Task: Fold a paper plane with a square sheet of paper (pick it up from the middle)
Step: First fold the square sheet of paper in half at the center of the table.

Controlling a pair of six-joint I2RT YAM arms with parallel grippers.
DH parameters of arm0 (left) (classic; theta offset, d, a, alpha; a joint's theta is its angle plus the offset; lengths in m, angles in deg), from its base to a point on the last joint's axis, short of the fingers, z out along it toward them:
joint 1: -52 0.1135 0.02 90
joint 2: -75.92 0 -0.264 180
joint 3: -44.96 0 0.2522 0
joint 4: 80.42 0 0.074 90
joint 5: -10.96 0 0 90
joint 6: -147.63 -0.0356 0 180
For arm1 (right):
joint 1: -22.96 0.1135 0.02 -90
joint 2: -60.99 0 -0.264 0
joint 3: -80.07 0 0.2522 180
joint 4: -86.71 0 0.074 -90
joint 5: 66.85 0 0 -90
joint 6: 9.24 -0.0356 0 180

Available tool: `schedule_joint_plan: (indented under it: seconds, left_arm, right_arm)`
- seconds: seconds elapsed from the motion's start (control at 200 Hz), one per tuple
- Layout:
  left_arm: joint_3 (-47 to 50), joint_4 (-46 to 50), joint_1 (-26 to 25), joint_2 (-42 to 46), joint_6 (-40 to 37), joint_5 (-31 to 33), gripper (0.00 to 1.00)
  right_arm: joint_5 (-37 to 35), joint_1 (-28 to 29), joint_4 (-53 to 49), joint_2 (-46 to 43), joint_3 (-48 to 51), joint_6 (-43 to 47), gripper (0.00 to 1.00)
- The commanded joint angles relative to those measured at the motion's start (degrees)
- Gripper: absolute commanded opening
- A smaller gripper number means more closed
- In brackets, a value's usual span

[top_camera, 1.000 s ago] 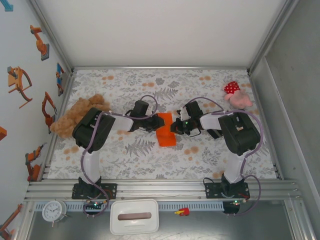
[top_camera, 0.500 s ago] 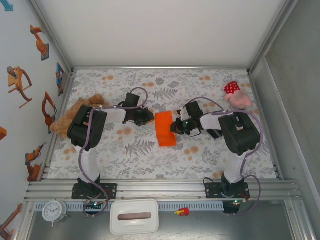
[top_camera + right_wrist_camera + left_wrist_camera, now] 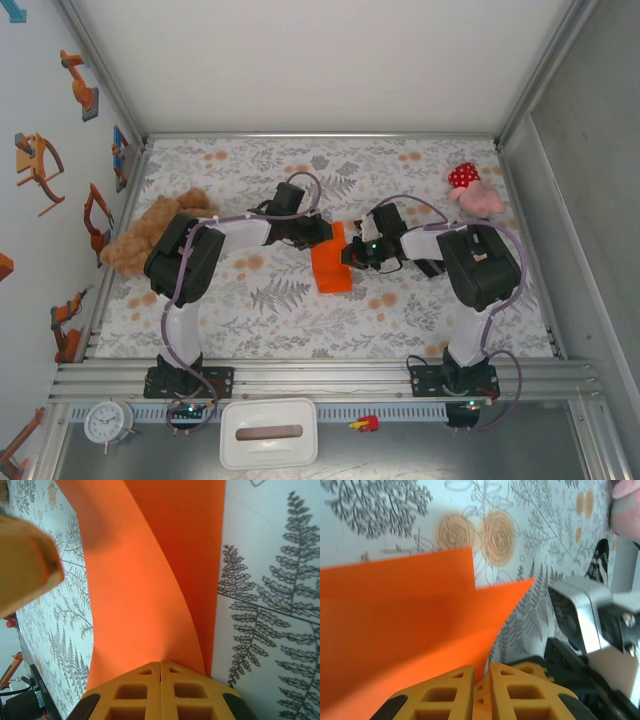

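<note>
The right gripper (image 3: 160,674), fingers pressed together, pinches the 3 o'clock edge of the thin, bright orange, partly folded sheet of paper (image 3: 331,268). The left gripper (image 3: 481,679), nearly closed, is above its 11 o'clock corner. The sheet arches at the centre of the floral-printed table (image 3: 250,300).

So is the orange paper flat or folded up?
Folded. The orange paper lies in layers, with a square-cornered flap and a pointed one, and by the right claw one layer curves over another.
</note>
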Motion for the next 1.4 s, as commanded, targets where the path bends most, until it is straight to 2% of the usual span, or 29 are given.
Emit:
schedule_joint_plan:
  seconds: [0.0,0.25,0.426,0.636,0.756,0.891,1.037,1.192,1.397]
  left_arm:
    - [-2.31,3.38,0.4,-2.63,-1.55,1.87,0.17]
    - [-3.94,7.69,2.47,-6.03,-4.52,4.42,0.17]
    - [-4.86,7.39,5.96,-7.71,-4.58,2.85,0.17]
    - [-9.52,12.54,8.92,-9.91,-6.73,5.19,0.18]
    - [-14.1,19.44,8.98,-11.54,-8.78,9.11,0.17]
    - [-15.4,20.92,9.11,-11.29,-9.35,10.73,0.17]
    - [-15.62,20.25,9.33,-6.81,-9.51,11.14,0.17]
    - [-8.76,8.16,8.58,3.06,-4.27,7.22,0.18]
    - [1.96,3.25,2.25,10.48,0.29,8.84,0.18]
  right_arm:
    - [-18.57,-2.27,-14.64,6.61,6.53,1.77,0.0]
    - [-18.96,-2.27,-14.51,6.58,6.62,1.67,0.0]
    - [-19.86,-2.25,-15.1,6.8,6.4,1.7,0.0]
    - [-20.5,-2.21,-15.48,7.17,6.03,1.56,0.0]
    - [-20.9,-2.25,-15.47,6.96,6.2,1.53,0.0]
    - [-21.03,-2.26,-15.2,6.74,6.27,0.99,0.0]
    - [-20.76,-2.28,-14.73,6.56,6.27,0.21,0.0]
    - [-20.27,-2.35,-14.55,6.21,6.02,-0.46,0.0]
    - [-19.93,-2.29,-14.42,6.21,6.01,-1.04,0.0]
